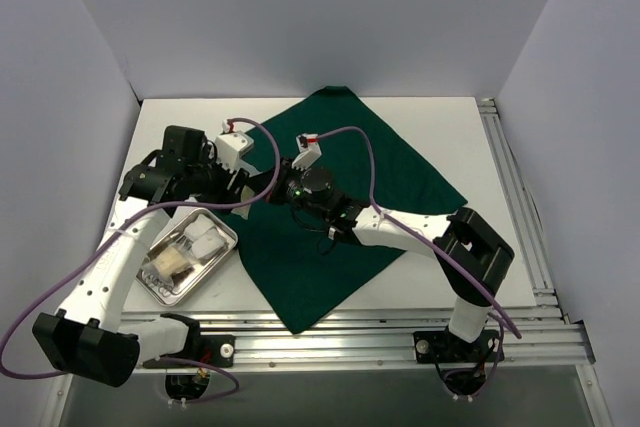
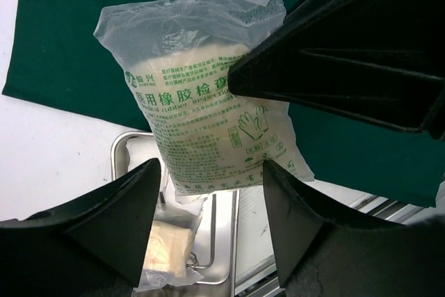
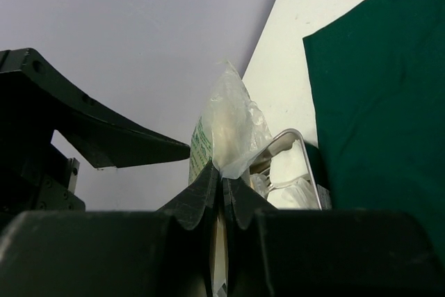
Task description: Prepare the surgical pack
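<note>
While right pincer pinches crinkly clear packet, left pincer agape, shiny steel tray

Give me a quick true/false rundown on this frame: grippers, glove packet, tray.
1. The right gripper is shut on the clear glove packet. True.
2. The left gripper is clamped on that packet. False: its jaws stand open, with the packet's lower end showing between them.
3. The packet carries green print. True.
4. The steel tray sits on top of the dark green drape. False: it is on the white table, to the left of the drape.
5. The tray is empty. False: it holds white gauze pads and a second clear packet.
</note>
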You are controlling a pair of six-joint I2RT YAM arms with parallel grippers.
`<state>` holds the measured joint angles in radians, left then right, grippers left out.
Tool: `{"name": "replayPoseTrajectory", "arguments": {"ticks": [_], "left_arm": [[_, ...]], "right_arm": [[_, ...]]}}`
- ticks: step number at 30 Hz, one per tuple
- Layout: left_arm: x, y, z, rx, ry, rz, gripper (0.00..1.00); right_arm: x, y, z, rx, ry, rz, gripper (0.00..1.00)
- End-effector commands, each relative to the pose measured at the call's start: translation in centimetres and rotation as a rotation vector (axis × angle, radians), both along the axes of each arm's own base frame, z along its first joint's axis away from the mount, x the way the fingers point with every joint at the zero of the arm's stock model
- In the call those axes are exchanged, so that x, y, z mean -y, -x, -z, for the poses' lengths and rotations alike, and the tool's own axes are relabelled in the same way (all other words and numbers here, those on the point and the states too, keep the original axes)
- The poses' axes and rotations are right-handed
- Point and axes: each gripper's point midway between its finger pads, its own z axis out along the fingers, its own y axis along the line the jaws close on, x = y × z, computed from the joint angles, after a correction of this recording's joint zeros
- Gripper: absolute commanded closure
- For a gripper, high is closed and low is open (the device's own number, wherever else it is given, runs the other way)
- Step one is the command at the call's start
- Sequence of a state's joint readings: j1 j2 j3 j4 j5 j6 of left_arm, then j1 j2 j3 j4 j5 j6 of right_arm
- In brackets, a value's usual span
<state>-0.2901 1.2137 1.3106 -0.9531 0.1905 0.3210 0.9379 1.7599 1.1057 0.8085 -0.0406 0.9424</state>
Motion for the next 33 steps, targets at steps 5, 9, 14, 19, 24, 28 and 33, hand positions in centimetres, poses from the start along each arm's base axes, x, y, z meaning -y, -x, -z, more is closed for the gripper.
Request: {"name": "replayPoseTrajectory", "arguments": {"ticks": [5,9,14,19,24,28,33], "left_arm": [[1.7,-1.6,-0.8,0.064,0.055,0.044,0.36],[2.0,-2.1,-0.3,0.057,0.059,0.055,0.50],[2.5,-2.0,-0.2,0.042,0.074,0.076,0.71],[2.3,-1.9,-0.2,0.049,0.059,0.082,0.96],[1.0,-1.5,0.2,0.050,-0.012,0.084,0.98],[-1.3,-0.1,0.9,0.043,-0.146,0.118,0.98],[-7.2,2.4,3.7,-0.061,-0.355,0.116,0.98]], "right_arm": [[0.1,0.5,-5.8,0.081,-0.131,0.003,1.00],[0.0,0.5,-5.8,0.080,-0.137,-0.003,1.00],[0.3,0.4,-5.4,0.073,-0.133,0.000,1.00],[0.1,0.2,-4.5,0.060,-0.128,-0.009,1.00],[0.2,0.3,-3.0,0.049,-0.066,-0.026,0.85],[2.1,-0.5,-1.6,0.047,0.018,0.001,0.57],[5.5,-1.5,-1.2,0.067,0.119,0.045,0.50]]}}
